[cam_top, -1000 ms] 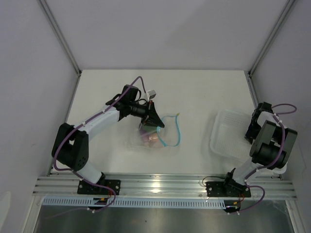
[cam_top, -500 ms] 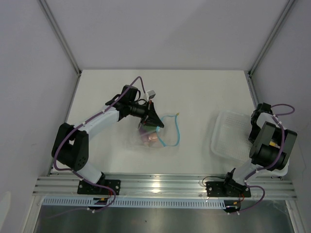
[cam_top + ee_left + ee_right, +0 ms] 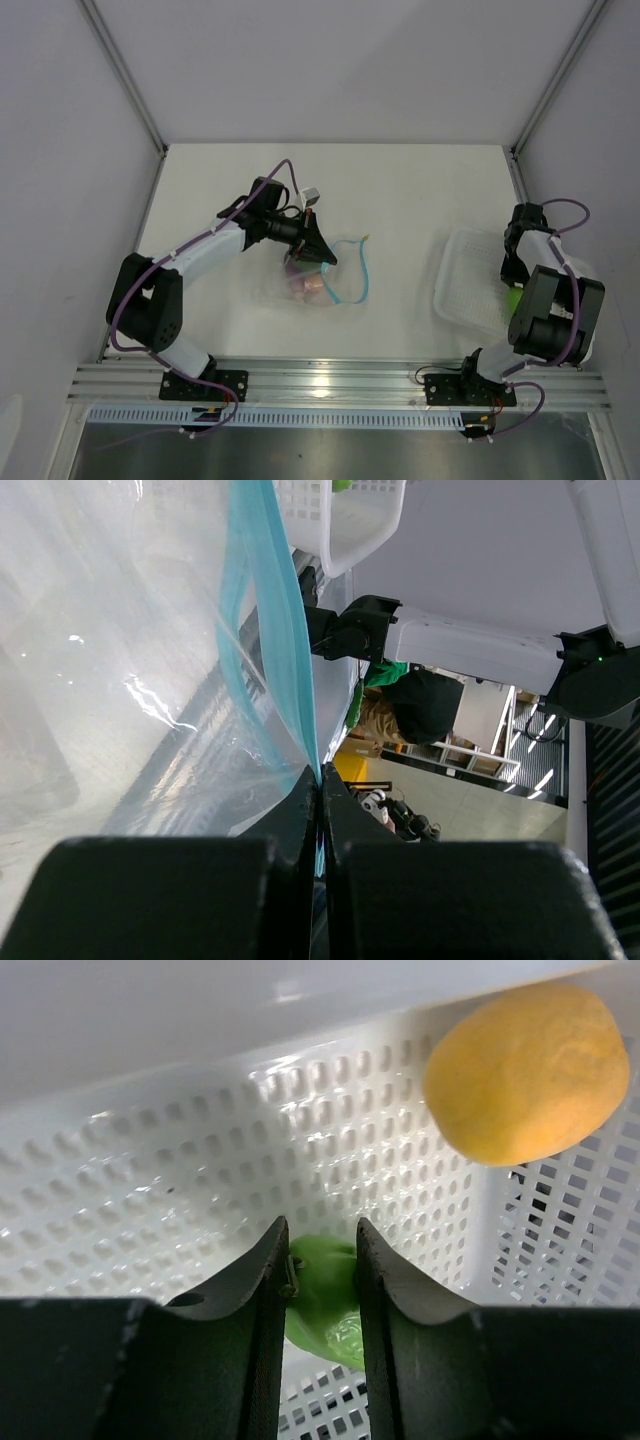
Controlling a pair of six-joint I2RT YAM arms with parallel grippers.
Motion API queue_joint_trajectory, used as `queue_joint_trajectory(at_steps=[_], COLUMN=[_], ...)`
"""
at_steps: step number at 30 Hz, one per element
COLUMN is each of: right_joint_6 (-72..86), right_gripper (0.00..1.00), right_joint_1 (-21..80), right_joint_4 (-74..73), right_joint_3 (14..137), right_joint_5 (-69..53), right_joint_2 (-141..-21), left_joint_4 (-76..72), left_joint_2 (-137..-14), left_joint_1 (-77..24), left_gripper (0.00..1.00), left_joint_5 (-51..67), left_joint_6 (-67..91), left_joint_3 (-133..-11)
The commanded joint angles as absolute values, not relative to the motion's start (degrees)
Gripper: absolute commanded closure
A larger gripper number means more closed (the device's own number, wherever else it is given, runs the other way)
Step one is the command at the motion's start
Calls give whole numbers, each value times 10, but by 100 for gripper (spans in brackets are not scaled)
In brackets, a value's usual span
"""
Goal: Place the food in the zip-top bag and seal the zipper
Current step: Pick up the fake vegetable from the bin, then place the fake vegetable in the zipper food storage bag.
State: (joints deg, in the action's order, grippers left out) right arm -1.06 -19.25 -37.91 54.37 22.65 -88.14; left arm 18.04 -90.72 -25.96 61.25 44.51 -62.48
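Right gripper (image 3: 322, 1250): closed on a light-green food piece (image 3: 322, 1305), held inside the white perforated basket (image 3: 180, 1190); a yellow-orange piece (image 3: 525, 1070) is seen beyond. Left gripper (image 3: 318, 785): clamped on the zipper (image 3: 268, 630) of the zip-top bag (image 3: 90, 660), in which a pinkish piece (image 3: 310, 288) is contained.

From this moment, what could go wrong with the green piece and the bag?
1. The right gripper pinches the green piece only between its fingertips, inside the basket, so the piece may slip out during transfer.
2. The left gripper holds the zip-top bag at one spot on the zipper. The floppy mouth may sag shut, and the piece could miss it.
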Motion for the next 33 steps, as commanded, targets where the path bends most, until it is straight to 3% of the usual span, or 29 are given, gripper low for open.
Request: queue_joint_trajectory(at_steps=[1,10,24,33], right_joint_6=[-3,25,94,156], right_gripper=[100,100,100,100], right_joint_1=[-170,-78,132,262], right_joint_4=[-401,-443,-519,-426], right_joint_3=[567,629,862,853], right_joint_5=[220,207,95,-10], right_joint_2=[-855,-819,-787,-757], left_joint_4=[163,159,130,75], left_joint_2=[-891,-883,-891,-893], left_joint_1=[-254,-254,-257,-271], left_gripper=[99,99,99,99], left_joint_5=[622,618,636,662], left_joint_6=[432,435,472,526], left_joint_3=[-618,-612,-635,-646])
